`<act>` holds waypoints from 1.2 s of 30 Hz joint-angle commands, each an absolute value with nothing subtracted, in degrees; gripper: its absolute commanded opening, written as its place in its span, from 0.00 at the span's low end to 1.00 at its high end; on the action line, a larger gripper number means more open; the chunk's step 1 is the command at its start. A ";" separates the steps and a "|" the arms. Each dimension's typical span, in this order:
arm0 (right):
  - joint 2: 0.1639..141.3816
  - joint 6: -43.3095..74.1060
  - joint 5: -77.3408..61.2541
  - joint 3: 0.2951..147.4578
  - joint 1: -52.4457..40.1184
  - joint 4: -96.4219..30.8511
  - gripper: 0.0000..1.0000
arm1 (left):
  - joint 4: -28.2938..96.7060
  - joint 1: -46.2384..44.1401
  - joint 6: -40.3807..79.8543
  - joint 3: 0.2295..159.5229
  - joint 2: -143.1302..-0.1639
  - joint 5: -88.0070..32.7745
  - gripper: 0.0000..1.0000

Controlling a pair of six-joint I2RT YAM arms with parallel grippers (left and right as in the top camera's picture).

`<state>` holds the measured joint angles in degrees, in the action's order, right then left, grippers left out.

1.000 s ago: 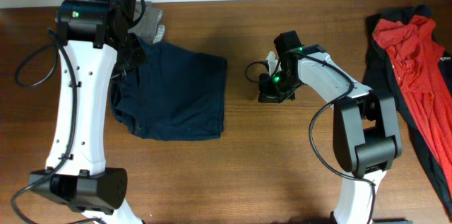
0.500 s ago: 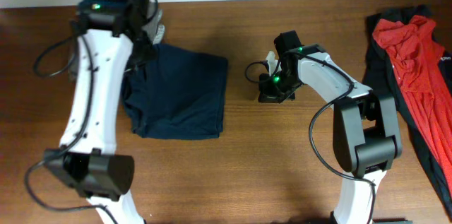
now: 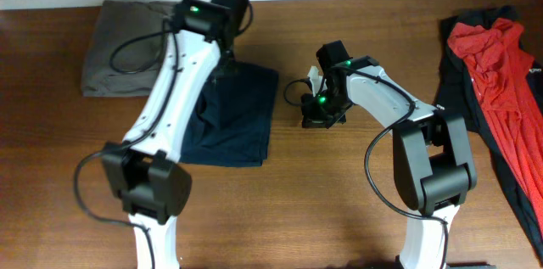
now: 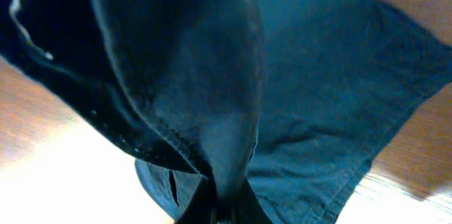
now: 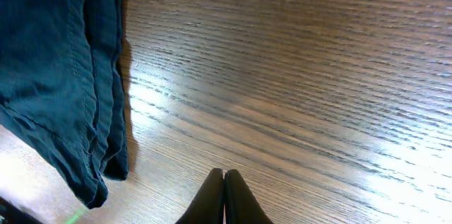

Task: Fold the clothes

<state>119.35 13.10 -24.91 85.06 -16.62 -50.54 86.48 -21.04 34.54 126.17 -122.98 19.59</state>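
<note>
Navy garment [image 3: 246,112] lies on wooden table [image 3: 339,184], pinched by left end effector [image 4: 215,213]; right end effector [image 5: 224,179] closed.

The table [image 5: 318,75] is grained wood with a soft sheen. The navy garment [image 4: 339,75] is matt woven cloth; the trousers [image 3: 114,27] look matt too.

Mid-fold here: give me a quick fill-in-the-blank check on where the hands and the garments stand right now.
1. The left hand is shut on a fold of the navy garment; the right hand, also shut, holds ____.
2. The olive-grey trousers lie on the robot's ____ side.
3. The red-and-black top lies at the robot's far ____.
4. The garment nearest the right hand is the ____ one.

Missing words: nothing; left; right; navy
</note>
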 commanded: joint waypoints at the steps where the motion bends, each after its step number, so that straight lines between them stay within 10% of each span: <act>1: 120.33 12.45 -24.29 84.53 -16.86 -50.65 0.07 | 86.06 -21.93 35.22 126.48 -126.41 20.58 0.01; 36: 120.33 14.20 -23.51 84.53 -15.92 -50.37 0.07 | 85.45 -28.73 34.24 126.48 -127.61 11.51 0.11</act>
<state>119.35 13.56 -24.45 85.06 -16.51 -50.52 85.58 -28.64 34.52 126.17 -127.52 13.67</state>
